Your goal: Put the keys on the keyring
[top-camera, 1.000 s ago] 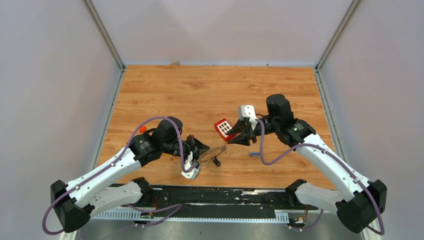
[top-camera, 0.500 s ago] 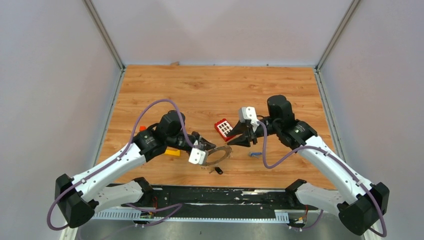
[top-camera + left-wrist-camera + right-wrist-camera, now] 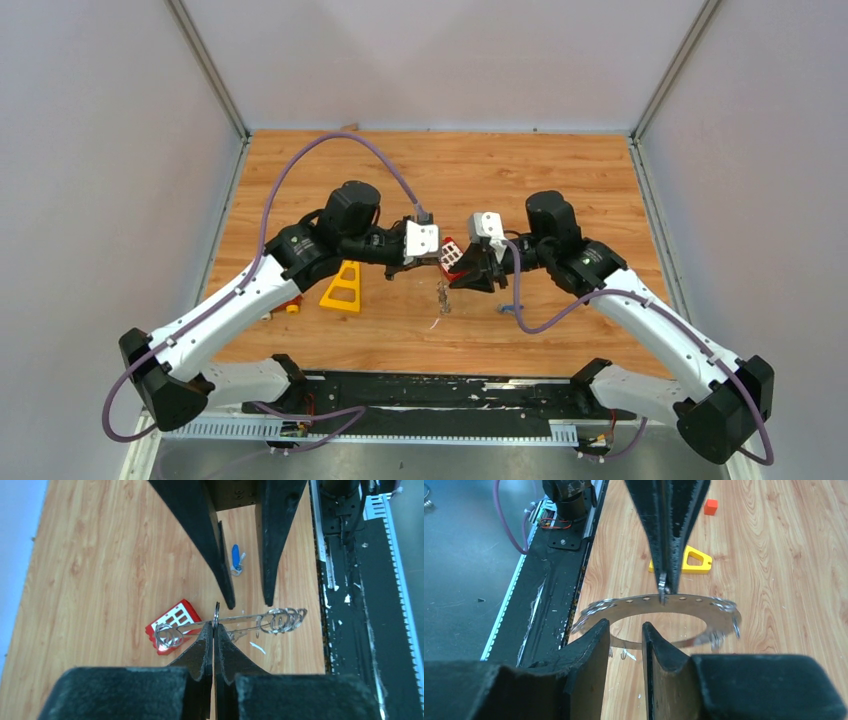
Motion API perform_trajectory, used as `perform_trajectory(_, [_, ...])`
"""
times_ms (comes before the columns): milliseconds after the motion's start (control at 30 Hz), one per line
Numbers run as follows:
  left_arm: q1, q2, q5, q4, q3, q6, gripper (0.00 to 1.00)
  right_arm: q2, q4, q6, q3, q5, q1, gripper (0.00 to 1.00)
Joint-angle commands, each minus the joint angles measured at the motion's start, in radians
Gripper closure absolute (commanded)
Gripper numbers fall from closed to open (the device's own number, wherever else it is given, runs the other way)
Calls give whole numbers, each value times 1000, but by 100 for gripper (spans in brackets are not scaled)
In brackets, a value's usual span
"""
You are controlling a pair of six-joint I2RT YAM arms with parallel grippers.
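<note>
The keyring (image 3: 684, 605), a thin grey ring fringed with small silvery keys, hangs in the air between both grippers (image 3: 442, 288). My left gripper (image 3: 214, 627) is shut on its rim, and the right wrist view shows that grip from above (image 3: 664, 592). The ring looks edge-on (image 3: 250, 616) in the left wrist view. Facing it is my right gripper (image 3: 624, 635), open, its fingers just short of the ring's near rim. A blue-headed key (image 3: 235, 560) (image 3: 508, 308) lies on the table below the right arm.
A red block with white squares (image 3: 452, 252) lies on the wood just behind the grippers (image 3: 191, 611). A yellow triangular frame (image 3: 343, 290) stands left of centre, with small orange bits (image 3: 292, 305) beside it. A black rail (image 3: 420, 390) runs along the near edge.
My left arm has lifted the keyring higher and swung it up and right to the right gripper. The yellow frame is now uncovered. The right fingers have narrowed slightly.
</note>
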Motion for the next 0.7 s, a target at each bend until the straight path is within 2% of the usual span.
perform_trajectory(0, [-18, 37, -25, -118, 84, -98, 100, 25, 52, 54, 65, 55, 7, 69])
perform_trajectory(233, [-26, 65, -36, -166, 116, -115, 100, 30, 61, 79, 80, 78, 9, 67])
perform_trajectory(400, [-32, 70, -40, -156, 111, -138, 100, 33, 64, 86, 77, 23, 8, 67])
perform_trajectory(667, [-32, 64, -22, -128, 102, -171, 100, 51, 75, 92, 74, 21, 15, 68])
